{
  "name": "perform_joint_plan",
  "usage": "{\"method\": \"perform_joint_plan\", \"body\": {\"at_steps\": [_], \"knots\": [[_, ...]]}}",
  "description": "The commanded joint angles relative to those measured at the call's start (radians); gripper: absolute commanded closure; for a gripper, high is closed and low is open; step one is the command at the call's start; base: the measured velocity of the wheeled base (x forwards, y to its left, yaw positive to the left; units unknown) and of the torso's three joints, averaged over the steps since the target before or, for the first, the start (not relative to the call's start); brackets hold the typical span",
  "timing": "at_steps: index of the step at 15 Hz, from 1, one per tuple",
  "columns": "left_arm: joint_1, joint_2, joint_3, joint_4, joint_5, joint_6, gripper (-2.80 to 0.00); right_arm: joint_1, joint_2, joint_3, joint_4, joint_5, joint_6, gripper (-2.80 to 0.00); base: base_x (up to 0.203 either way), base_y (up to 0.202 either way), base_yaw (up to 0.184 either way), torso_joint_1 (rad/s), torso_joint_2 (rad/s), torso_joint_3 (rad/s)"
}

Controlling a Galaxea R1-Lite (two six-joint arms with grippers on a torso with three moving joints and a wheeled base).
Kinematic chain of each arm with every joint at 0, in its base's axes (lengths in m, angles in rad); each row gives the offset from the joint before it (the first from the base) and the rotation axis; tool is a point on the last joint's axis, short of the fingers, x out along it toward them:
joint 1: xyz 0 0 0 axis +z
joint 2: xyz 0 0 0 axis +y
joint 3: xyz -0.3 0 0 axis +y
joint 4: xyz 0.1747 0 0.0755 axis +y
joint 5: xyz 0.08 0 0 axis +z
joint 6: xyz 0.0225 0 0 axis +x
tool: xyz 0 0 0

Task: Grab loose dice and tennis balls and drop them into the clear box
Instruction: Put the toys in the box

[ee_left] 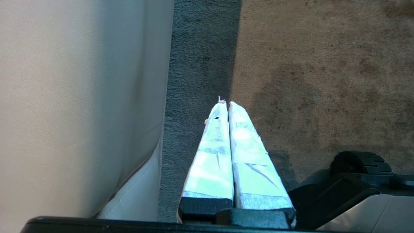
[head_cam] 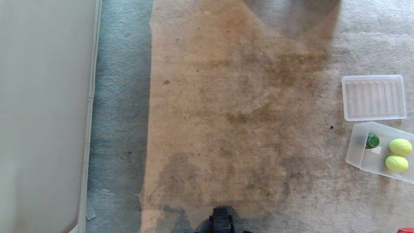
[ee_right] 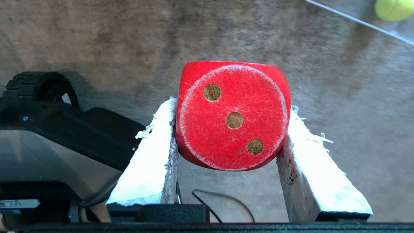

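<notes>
We see the right gripper (ee_right: 231, 129) with its white-wrapped fingers (ee_right: 152, 155) pressed against opposite sides of the red die (ee_right: 233, 116), which is held clear of the carpet (ee_right: 97, 32) with its three-pip face toward the wrist camera. No lettering is readable on the die or the finger wrapping. Beyond the die, an edge of the clear box (ee_right: 355, 19) and part of a tennis ball (ee_right: 393, 8) show.

Our left gripper (ee_left: 228, 105) hangs with its fingers (ee_left: 213, 155) closed together on nothing, just beside the pale sofa (ee_left: 81, 97) and above the carpet.

In the head view the clear box (head_cam: 355, 152) sits at the right edge of the picture, holding the green die (head_cam: 372, 141) and two tennis balls (head_cam: 400, 146) (head_cam: 396, 163). A small white sticker (head_cam: 376, 150) on the box carries no writing we can read. The ribbed lid (head_cam: 374, 97) lies flat just beyond the box, apart from it. From the box across to the sofa (head_cam: 45, 113), the stained carpet (head_cam: 226, 97) lies as one broad open stretch. The robot's black wheel (head_cam: 222, 220) shows at the near edge.
</notes>
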Motion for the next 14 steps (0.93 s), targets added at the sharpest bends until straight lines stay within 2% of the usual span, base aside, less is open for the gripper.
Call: {"method": "perform_joint_plan", "body": {"at_steps": [1, 7, 14], "knots": [[0.000, 0.000, 0.002, 0.000, 0.000, 0.000, 0.00, 0.001, -0.072, 0.039, -0.014, 0.002, -0.004, 0.00, 0.000, 0.000, 0.000, 0.000, 0.00, 0.000], [0.000, 0.000, 0.000, 0.001, 0.000, -0.001, 0.00, 0.066, -0.350, 0.035, 0.028, 0.002, -0.005, 0.00, 0.000, 0.000, 0.000, 0.000, 0.00, 0.000], [0.000, 0.000, 0.002, 0.000, 0.000, 0.000, 0.00, 0.071, -0.345, 0.039, 0.037, -0.003, 0.013, 0.00, 0.000, 0.000, 0.000, 0.000, 0.00, 0.000]]}}
